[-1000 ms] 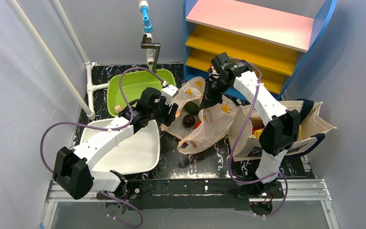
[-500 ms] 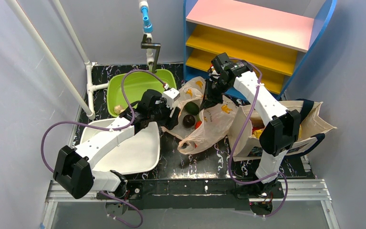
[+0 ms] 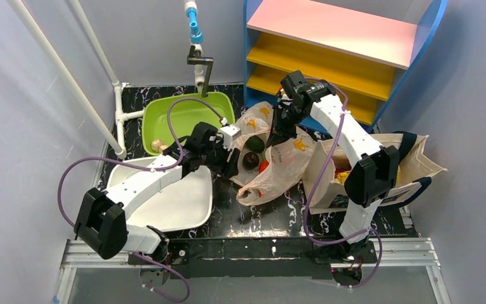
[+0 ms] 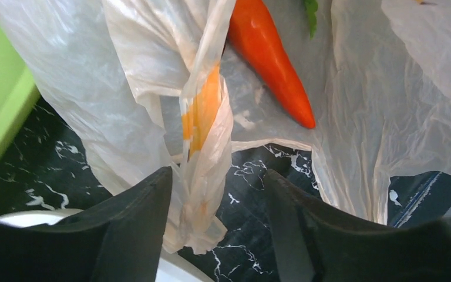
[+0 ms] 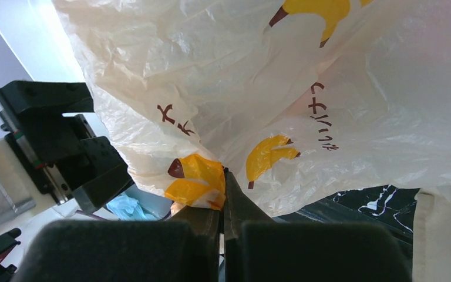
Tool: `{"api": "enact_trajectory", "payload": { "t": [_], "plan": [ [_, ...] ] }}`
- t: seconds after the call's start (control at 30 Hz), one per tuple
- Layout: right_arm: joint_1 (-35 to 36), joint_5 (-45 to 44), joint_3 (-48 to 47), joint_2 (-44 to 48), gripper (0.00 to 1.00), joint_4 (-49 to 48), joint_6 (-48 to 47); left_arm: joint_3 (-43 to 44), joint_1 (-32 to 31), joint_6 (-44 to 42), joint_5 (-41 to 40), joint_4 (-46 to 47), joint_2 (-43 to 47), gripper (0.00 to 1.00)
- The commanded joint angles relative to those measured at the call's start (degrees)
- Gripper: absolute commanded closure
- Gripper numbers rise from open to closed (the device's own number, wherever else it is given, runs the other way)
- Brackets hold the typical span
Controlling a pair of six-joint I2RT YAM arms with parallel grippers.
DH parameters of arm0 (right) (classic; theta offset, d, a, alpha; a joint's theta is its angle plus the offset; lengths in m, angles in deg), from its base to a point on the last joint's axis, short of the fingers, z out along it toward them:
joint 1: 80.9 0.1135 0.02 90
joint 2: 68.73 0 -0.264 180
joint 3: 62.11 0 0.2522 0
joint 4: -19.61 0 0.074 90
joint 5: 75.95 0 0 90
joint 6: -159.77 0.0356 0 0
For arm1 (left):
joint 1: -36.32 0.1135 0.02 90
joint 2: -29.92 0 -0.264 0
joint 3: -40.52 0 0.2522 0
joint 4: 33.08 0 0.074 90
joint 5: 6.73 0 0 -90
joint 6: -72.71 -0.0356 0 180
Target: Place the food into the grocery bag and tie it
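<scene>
1. The grocery bag (image 3: 278, 166) lies crumpled on the black marbled desk (image 3: 272, 215), in the middle between the two arms, with its mouth open toward the left arm.
2. Inside it the overhead view shows a dark green fruit (image 3: 255, 144), a dark brown ball (image 3: 250, 161) just in front of the fruit, and a red piece (image 3: 263, 166) beside the ball.
3. The left wrist view shows an orange-red vegetable (image 4: 270, 61) lying on the thin plastic inside the bag.
4. The right end effector (image 5: 223, 176) is clenched on a fold of the bag's printed plastic at its far side, holding that edge raised off the desk.
5. The left end effector (image 4: 216, 176) is released, its fingers (image 4: 135, 235) standing apart on either side of a twisted bag handle (image 4: 202, 135).
6. The handle hangs close to the left-hand finger; whether it touches that finger is hard to tell.
7. A green basin (image 3: 183, 120) sits behind the left arm, and a white tray (image 3: 177, 202) lies under that arm.
8. A canvas tote (image 3: 411, 152) stands to the right of the bag, and a coloured shelf (image 3: 329, 63) rises behind it.
</scene>
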Motion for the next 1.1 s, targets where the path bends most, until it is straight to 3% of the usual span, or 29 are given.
{"api": "enact_trajectory", "payload": {
  "t": [0.0, 0.07, 0.13, 0.2, 0.43, 0.6, 0.93, 0.97, 1.07],
  "plan": [
    [-0.1, -0.2, -1.1, 2.3, 0.99, 0.7, -0.7, -2.2, -0.2, 0.5, 0.3, -1.6, 2.3, 0.41],
    [-0.1, -0.1, -0.9, 2.3, 0.99, 0.5, -0.6, -2.9, -0.2, 0.3, 0.3, -1.3, 3.0, 0.55],
    [-0.1, -0.1, -0.8, 2.3, 0.99, 0.4, -0.5, -2.5, -0.2, 0.4, 0.4, -1.5, 3.1, 0.83],
    [-0.1, 0.0, -0.6, 2.4, 0.99, 0.1, -0.3, -1.2, -0.2, 0.7, -0.1, -2.2, 3.2, 1.0],
    [-0.1, 0.3, 1.5, 3.2, 0.99, -2.1, 0.5, 8.6, -0.2, 5.5, -6.8, -9.3, 3.8, 1.0],
    [-0.1, 0.1, 1.4, 3.4, 0.99, -3.2, 0.5, 16.6, -0.2, 9.0, -7.2, -14.5, 3.7, 1.0],
    [-0.6, -3.0, -6.5, 2.0, 0.99, -0.1, -0.9, 29.7, -0.2, 19.6, -9.0, -23.6, 4.4, 1.0],
    [-0.8, -3.3, -7.7, 1.8, 0.97, 0.7, -1.0, 31.1, -0.2, 21.2, -8.8, -24.1, 4.3, 1.0],
    [-1.7, -2.3, -12.8, 0.2, 0.75, 4.6, -0.9, 35.3, -0.2, 25.8, -7.9, -25.3, 3.5, 1.0]
  ]
}}
